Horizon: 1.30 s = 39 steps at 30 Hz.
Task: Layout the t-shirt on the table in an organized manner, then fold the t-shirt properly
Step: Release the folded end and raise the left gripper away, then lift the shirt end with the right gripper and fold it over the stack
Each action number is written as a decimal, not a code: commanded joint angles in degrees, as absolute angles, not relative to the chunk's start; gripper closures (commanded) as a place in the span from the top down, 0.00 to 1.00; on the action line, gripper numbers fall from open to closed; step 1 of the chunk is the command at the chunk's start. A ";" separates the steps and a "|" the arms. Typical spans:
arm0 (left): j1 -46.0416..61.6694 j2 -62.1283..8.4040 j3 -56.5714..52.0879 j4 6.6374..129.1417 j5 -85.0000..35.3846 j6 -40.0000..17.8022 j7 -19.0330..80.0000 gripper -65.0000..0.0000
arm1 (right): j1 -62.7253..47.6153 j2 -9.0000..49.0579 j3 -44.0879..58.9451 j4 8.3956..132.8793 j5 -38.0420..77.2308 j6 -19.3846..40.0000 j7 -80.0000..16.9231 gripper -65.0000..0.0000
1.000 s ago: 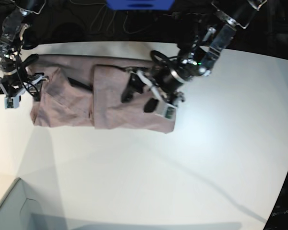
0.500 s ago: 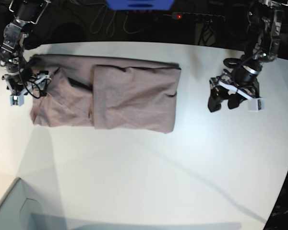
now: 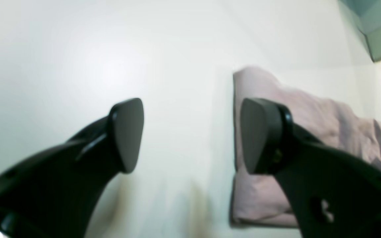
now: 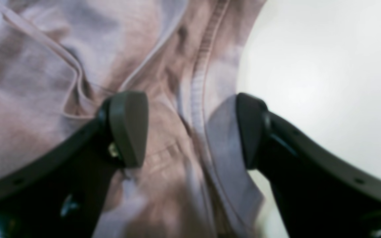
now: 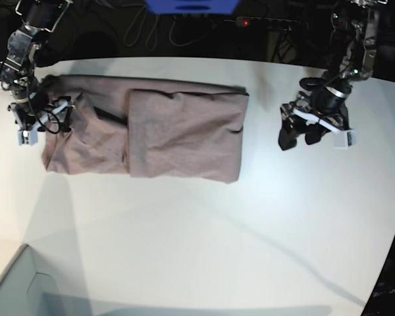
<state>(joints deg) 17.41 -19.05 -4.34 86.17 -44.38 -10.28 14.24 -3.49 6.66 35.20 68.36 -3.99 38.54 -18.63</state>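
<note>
In the left wrist view, the left gripper (image 3: 190, 135) stands with its jaws wide apart and nothing between them, over the bare white table (image 3: 78, 49). The t-shirt (image 3: 309, 109) lies beyond and beside the right-hand finger, a soft mauve bundle with a straight folded edge. A grey box corner (image 3: 379, 29) shows at the upper right.

In the right wrist view, the right gripper (image 4: 190, 129) is spread open directly above the t-shirt (image 4: 45, 82), straddling its ribbed collar band (image 4: 200, 86); the cloth is creased and matte, the smooth table (image 4: 326, 82) beside it.

In the base view, the t-shirt (image 5: 178, 131) lies as a long folded rectangle on the table (image 5: 217, 250). The right gripper (image 5: 47, 122) sits at its far end, the left gripper (image 5: 301, 135) well apart on bare tabletop.
</note>
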 commanded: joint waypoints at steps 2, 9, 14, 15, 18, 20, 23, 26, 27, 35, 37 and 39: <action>17.01 -19.21 -4.70 86.99 -44.62 -10.86 12.79 0.67 | -3.30 7.25 35.12 68.79 -3.65 40.00 -18.68 0.60; 16.92 -19.12 -4.70 86.99 -44.62 -10.86 12.79 0.67 | -3.30 5.67 34.95 68.79 -3.82 40.00 -18.68 0.28; 17.27 -19.12 -4.70 86.99 -44.62 -10.86 12.79 0.67 | -2.95 4.79 34.95 68.88 -3.82 40.00 -18.68 0.00; 17.36 -19.12 -4.70 86.99 -44.53 -10.86 12.79 0.67 | -2.86 4.70 34.95 69.05 -3.82 40.00 -18.68 0.00; 17.36 -19.12 -4.35 85.05 -44.53 -10.86 12.79 0.67 | -3.03 4.44 35.30 71.43 -3.65 40.00 -18.68 0.00; 17.01 -19.12 -4.35 82.59 -44.53 -10.86 12.62 0.67 | -3.30 2.86 35.47 74.86 -3.65 40.00 -18.68 0.00; 16.84 -19.12 -4.35 79.87 -44.62 -10.86 12.53 0.67 | -5.05 1.19 35.21 80.31 -3.56 40.00 -18.68 0.00; 15.78 -19.12 -4.26 78.29 -44.62 -10.86 12.53 0.67 | -5.85 -1.19 34.95 85.23 -3.74 40.00 -18.95 0.00; 15.78 -19.12 -4.26 78.02 -44.62 -10.86 12.53 0.67 | -5.93 -1.98 34.95 86.90 -3.74 40.00 -20.18 0.00; 16.04 -19.12 -4.62 78.02 -44.62 -10.86 12.62 0.67 | -6.37 -7.34 26.33 99.03 -3.82 40.00 -30.81 0.00; 16.13 -19.12 -4.62 78.02 -44.62 -10.86 12.79 0.67 | -7.16 -8.31 22.20 101.05 -3.82 40.00 -32.48 0.00; 16.22 -19.12 -4.62 78.11 -44.62 -10.86 12.79 0.67 | -7.08 -9.00 17.89 101.76 -3.82 40.00 -33.98 0.00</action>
<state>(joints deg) 16.32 -18.39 -4.29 77.23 -44.05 -10.28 13.85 -7.53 -9.08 17.61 100.64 -4.56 38.98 -35.09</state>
